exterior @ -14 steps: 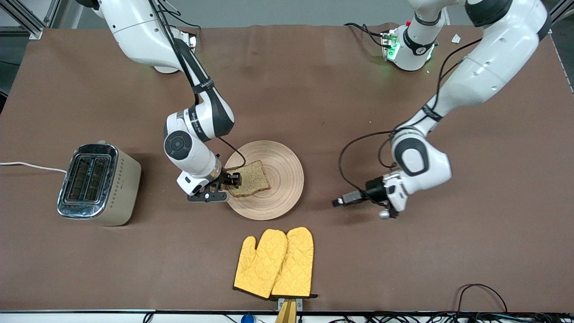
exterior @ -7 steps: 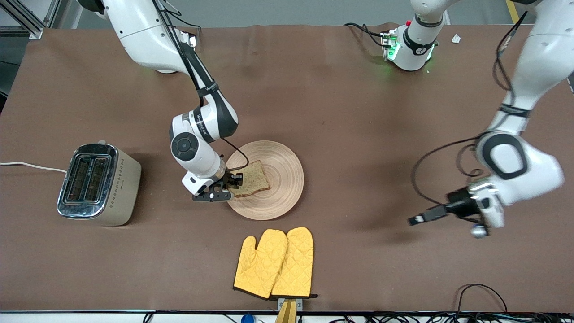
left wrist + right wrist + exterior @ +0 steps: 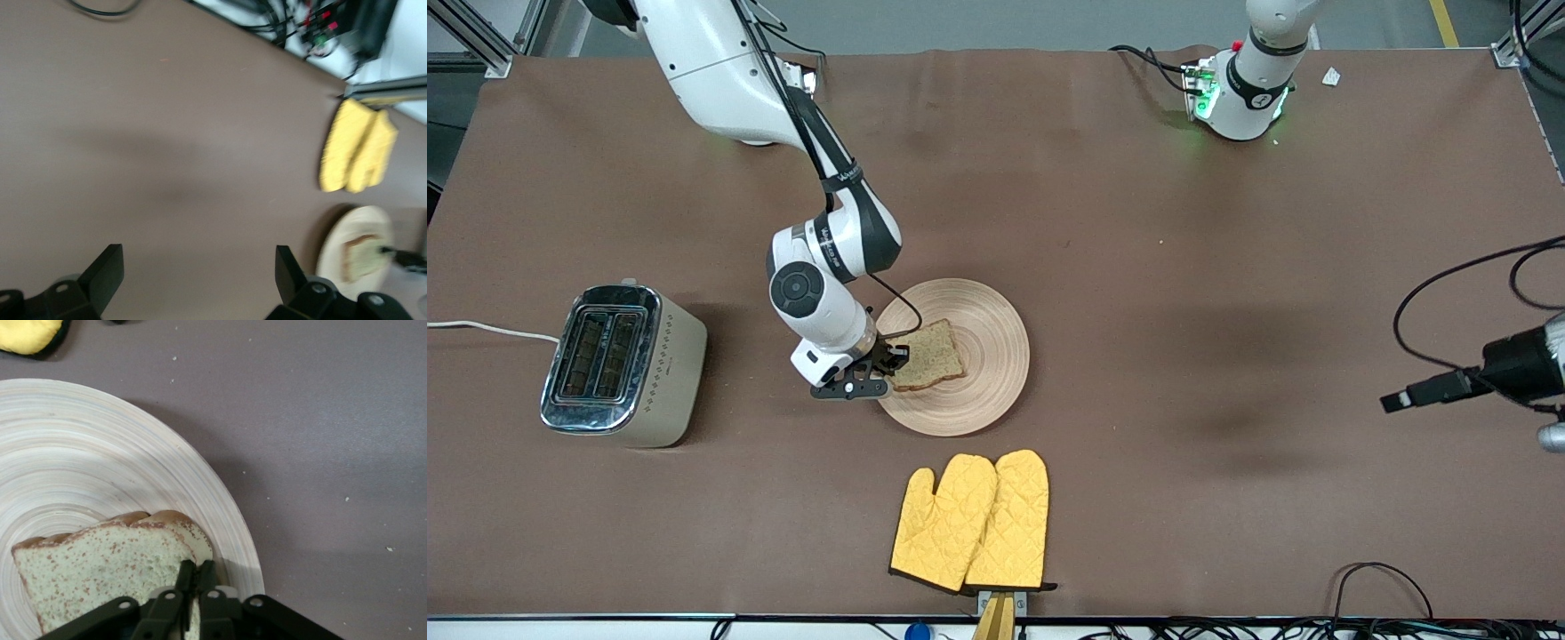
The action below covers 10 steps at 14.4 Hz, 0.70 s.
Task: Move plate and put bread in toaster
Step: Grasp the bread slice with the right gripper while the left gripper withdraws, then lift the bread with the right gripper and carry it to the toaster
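Yellow oven mitts (image 3: 971,520) are noted at the table's (image 3: 1227,267) near edge. Mid-table, the bread (image 3: 927,355) on the plate (image 3: 978,391) is clamped by the right gripper (image 3: 889,363). The toaster (image 3: 618,364) sits toward the right arm's end. The left gripper (image 3: 197,277) is held spread wide over bare table, at the left arm's end.

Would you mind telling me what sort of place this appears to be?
Probably a robotics lab staged as a kitchen: a toaster, a plate and oven mitts lie on a brown-covered table, with cables along its edge.

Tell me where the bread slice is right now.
The bread lies on the wooden plate mid-table, on the part toward the toaster, with the right gripper shut on its edge.
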### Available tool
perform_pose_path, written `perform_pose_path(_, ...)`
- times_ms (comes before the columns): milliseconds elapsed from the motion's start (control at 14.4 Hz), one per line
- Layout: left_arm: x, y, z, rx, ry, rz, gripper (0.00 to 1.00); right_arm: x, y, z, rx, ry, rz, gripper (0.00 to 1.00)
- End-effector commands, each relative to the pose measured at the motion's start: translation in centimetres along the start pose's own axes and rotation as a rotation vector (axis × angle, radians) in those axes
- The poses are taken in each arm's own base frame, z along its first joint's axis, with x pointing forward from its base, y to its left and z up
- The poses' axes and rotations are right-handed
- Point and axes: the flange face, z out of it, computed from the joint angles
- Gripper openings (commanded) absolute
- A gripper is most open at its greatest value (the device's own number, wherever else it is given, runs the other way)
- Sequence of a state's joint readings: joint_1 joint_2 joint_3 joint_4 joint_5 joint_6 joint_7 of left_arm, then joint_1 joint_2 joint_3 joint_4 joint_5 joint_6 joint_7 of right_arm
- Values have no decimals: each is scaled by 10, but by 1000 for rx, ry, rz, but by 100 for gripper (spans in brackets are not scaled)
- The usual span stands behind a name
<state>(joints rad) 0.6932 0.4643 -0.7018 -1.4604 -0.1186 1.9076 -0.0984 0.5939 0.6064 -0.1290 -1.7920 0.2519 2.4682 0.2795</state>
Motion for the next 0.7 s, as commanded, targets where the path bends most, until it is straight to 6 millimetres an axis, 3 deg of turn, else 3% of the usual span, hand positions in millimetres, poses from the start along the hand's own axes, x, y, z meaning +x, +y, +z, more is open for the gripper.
perform_pose_path(0, -33, 28, -58, 212, 8, 34, 100, -3, -4, -2, -6, -10, 0, 0)
perform_pose_path(139, -47, 46, -84, 309, 32, 79, 100, 6, -5, -28, -12, -63, 3, 0)
perform_pose_path(279, -62, 64, -106, 388, 59, 111, 100, 19, 7, -84, -23, -98, 24, 0)
perform_pose_path(488, -76, 76, -126, 422, 62, 128, 100, 25, 34, -144, -109, -80, -3, 0)
perform_pose_path(627, -83, 78, -132, 422, 27, 163, 100, 33, 65, -183, -214, -84, -10, 0)
